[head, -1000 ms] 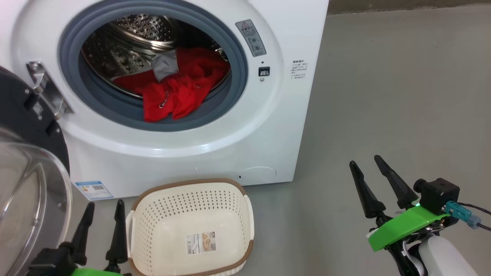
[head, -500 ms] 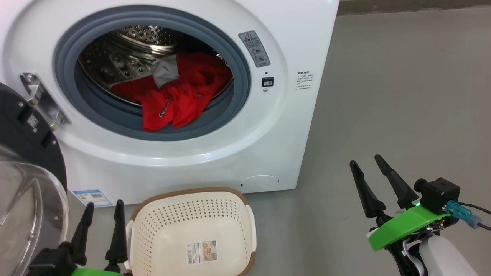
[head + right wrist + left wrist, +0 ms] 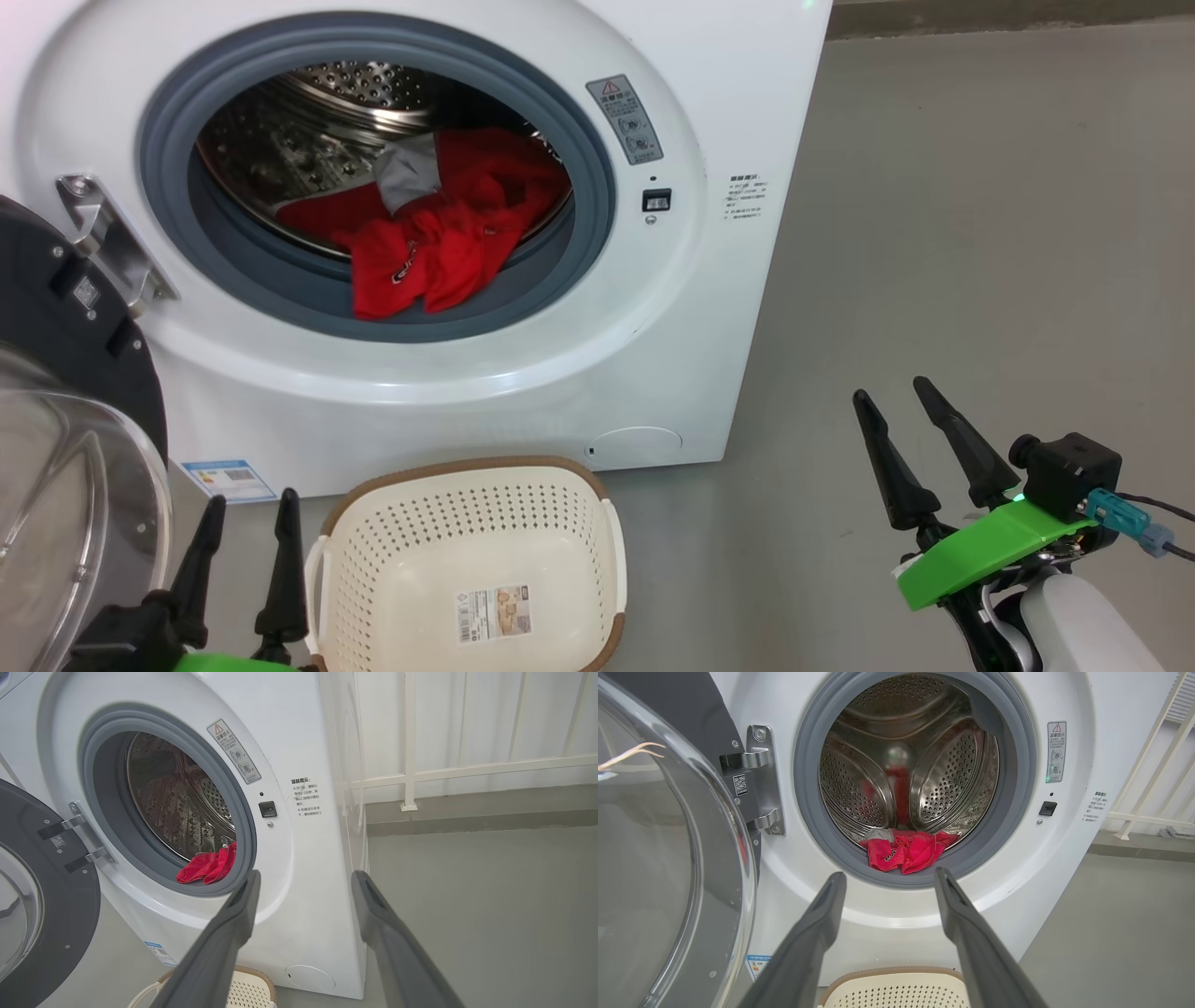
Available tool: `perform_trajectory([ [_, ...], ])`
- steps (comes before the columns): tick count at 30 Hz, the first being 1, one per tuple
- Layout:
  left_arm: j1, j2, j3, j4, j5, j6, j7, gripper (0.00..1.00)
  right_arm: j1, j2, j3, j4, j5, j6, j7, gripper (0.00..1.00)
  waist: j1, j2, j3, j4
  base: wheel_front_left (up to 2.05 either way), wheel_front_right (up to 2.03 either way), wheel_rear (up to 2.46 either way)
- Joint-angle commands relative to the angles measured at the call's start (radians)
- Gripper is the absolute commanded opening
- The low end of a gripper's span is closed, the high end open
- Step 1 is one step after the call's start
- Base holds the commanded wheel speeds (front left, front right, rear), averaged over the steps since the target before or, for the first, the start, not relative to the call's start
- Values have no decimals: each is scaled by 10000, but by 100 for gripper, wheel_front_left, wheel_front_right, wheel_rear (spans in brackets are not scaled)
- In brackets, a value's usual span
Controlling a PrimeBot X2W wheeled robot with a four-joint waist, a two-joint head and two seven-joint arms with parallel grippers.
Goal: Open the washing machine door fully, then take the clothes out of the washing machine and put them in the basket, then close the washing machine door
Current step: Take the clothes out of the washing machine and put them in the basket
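Note:
The white washing machine (image 3: 709, 121) stands open, its black door (image 3: 56, 308) with the clear glass bowl swung out to the left. Red clothes (image 3: 439, 243) with a grey piece lie in the steel drum, spilling onto the grey rubber ring; they also show low in the drum as clothes (image 3: 906, 851) and clothes (image 3: 208, 865) in the wrist views. The cream basket (image 3: 467, 569) sits empty on the floor below the opening. My left gripper (image 3: 247, 509) is open beside the basket's left handle. My right gripper (image 3: 892, 392) is open over the floor, right of the machine.
Grey floor (image 3: 980, 233) spreads to the right of the machine. A white railing (image 3: 467, 770) runs along the wall behind it. The door's hinge bracket (image 3: 759, 781) sits at the left of the opening.
The head camera has tilted and shifted, so the machine and basket sit slightly lower and to the right in the picture. Both grippers stay open and still.

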Motion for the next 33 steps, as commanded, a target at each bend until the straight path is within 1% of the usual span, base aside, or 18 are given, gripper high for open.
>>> perform_trajectory([
  [1,-355,137,395,-196,88,-101,-82,100,-115,-26,158,-228,-21,65,-120,100,0,-1,5,0,0,0,0],
  [18,-664,219,331,-17,139,-139,-10,100,-177,4,118,-267,-38,65,-120,100,0,-1,173,-65,0,0,0],
  [33,-2414,418,69,619,327,-31,480,100,-444,61,85,-421,-83,65,-120,100,0,-1,1007,-352,0,0,0],
])
